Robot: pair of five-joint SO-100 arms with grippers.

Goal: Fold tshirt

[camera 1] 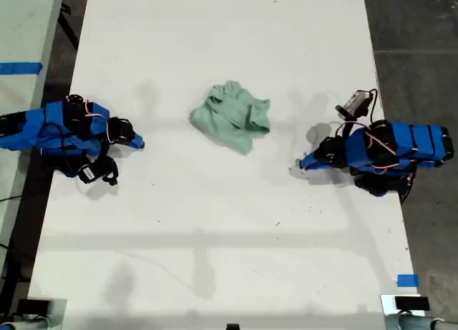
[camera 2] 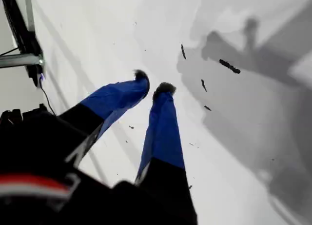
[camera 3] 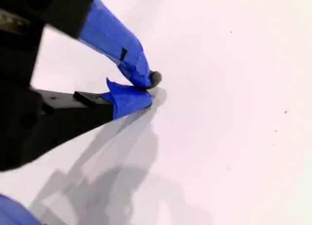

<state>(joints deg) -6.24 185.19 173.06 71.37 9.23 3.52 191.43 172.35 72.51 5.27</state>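
Tshirt (camera 1: 231, 117) lies crumpled, well apart from both jaws.

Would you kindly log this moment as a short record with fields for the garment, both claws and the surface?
garment: tshirt, crumpled in a heap, not folded, near the table's middle
first claw: slightly parted, holding nothing, over bare table
second claw: tips together, holding nothing
contact: neither claw touches the tshirt
surface: white table
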